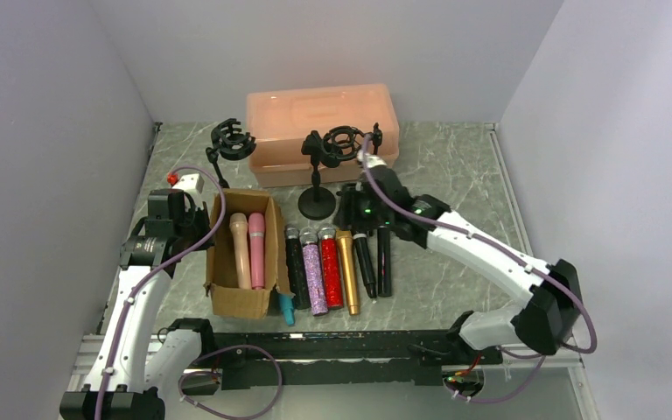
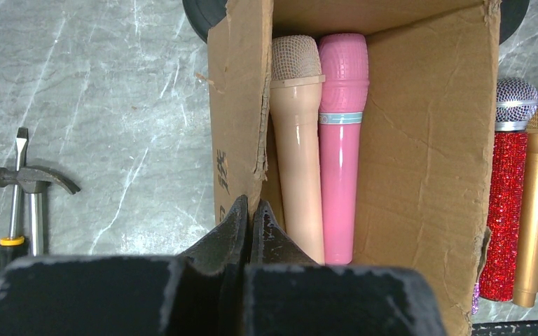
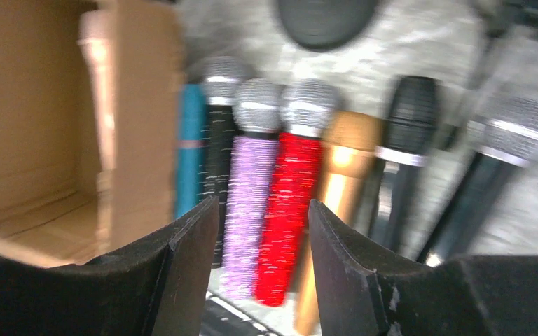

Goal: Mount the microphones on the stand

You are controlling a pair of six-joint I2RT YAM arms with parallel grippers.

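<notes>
My right gripper [image 3: 263,210], the nearer one, hung apart and empty over the microphones [image 3: 287,196] lying lengthwise toward me; my left gripper [image 2: 251,210] was closed.

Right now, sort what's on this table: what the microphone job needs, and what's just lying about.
For the job:
pink microphone, peach microphone, teal microphone, purple glitter microphone, red glitter microphone, gold microphone, black microphones, round-base stand, second stand.

Lying about:
cardboard box, orange lidded bin, hammer, screwdriver.
</notes>
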